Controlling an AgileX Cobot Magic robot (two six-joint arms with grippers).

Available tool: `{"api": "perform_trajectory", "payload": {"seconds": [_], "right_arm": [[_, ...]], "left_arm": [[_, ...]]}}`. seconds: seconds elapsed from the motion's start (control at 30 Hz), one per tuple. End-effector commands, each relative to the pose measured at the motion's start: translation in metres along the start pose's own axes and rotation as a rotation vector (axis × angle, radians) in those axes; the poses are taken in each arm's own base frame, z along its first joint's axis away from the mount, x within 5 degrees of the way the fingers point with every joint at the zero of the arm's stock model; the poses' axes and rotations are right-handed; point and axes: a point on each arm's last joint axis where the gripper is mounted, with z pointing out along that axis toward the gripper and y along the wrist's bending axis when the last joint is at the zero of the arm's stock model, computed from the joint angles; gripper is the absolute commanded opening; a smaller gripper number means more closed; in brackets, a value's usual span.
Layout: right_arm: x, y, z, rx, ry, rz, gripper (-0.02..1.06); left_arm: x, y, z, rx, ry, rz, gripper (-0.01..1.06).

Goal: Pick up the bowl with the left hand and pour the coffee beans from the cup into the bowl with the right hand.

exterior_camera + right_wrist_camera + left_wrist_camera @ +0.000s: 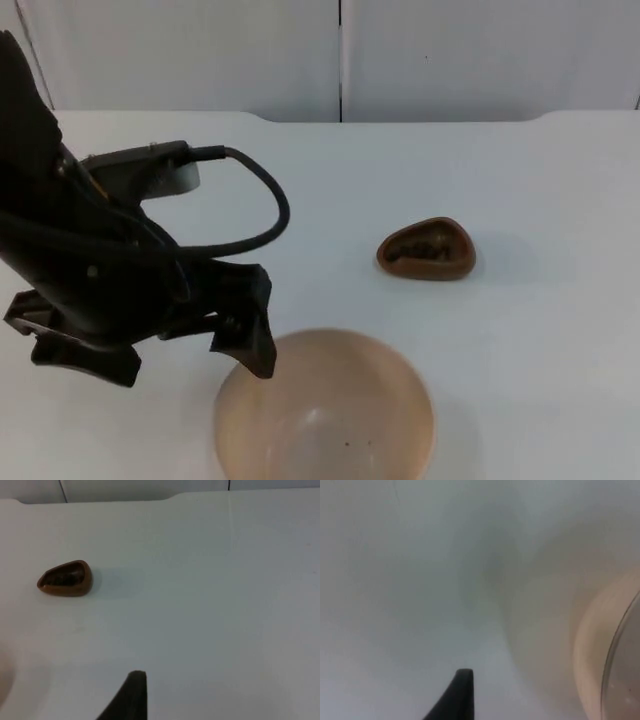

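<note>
A wide, pale beige bowl (325, 410) stands at the table's front edge with nothing in it but a few dark specks. A small brown cup (426, 249) with coffee beans sits to its back right, a hand's width away. My left gripper (165, 352) hangs low just left of the bowl, open, with one black finger (250, 335) over the bowl's left rim and nothing held. The left wrist view has the bowl's rim (592, 650) beside the gripper. My right gripper (134, 692) waits well back from the cup (65, 578), which stands alone on the table.
The white table (520, 180) ends at the grey partition wall (200, 50) behind. Bare table surface surrounds the cup on all sides. The left arm's black bulk covers the table's left front part.
</note>
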Motion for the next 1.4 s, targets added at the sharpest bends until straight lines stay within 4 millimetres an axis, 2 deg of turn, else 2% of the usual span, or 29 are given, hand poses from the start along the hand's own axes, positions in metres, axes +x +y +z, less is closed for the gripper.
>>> {"api": "perform_trajectory", "payload": {"seconds": [0.0,0.13,0.2,0.37,0.63,1.03,1.1,1.17,1.2,1.3,1.33,1.37], "right_arm": [[0.000,0.000,-0.001,0.003,-0.010,-0.003,1.05],[0.000,0.000,-0.001,0.005,-0.011,-0.004,1.05],[0.000,0.000,-0.001,0.005,-0.011,-0.004,1.05],[0.000,0.000,-0.001,0.005,-0.011,-0.004,1.05],[0.000,0.000,-0.001,0.005,-0.011,-0.004,1.05],[0.000,0.000,-0.001,0.005,-0.011,-0.004,1.05],[0.000,0.000,-0.001,0.005,-0.011,-0.004,1.05],[0.000,0.000,-0.001,0.005,-0.011,-0.004,1.05],[0.000,0.000,-0.001,0.005,-0.011,-0.004,1.05],[0.000,0.000,-0.001,0.005,-0.011,-0.004,1.05],[0.000,0.000,-0.001,0.005,-0.011,-0.004,1.05],[0.000,0.000,-0.001,0.005,-0.011,-0.004,1.05]], "left_arm": [[0.002,0.002,0.003,0.004,0.009,0.002,0.99],[0.024,0.016,0.018,0.029,0.001,-0.050,0.98],[0.025,0.018,0.019,0.034,-0.008,-0.038,0.96],[0.024,0.021,0.021,0.035,-0.028,-0.048,0.96],[0.024,0.027,0.040,0.008,-0.009,-0.135,0.96],[0.023,0.029,0.042,0.002,-0.013,-0.145,0.96],[0.023,0.028,0.042,0.004,-0.014,-0.155,0.92],[0.023,0.028,0.042,0.008,-0.014,-0.164,0.82],[0.023,0.028,0.042,0.008,-0.014,-0.164,0.82],[0.023,0.028,0.042,0.009,-0.012,-0.166,0.63],[0.023,0.028,0.042,0.009,-0.012,-0.166,0.63],[0.023,0.028,0.042,0.011,-0.011,-0.170,0.58]]}}
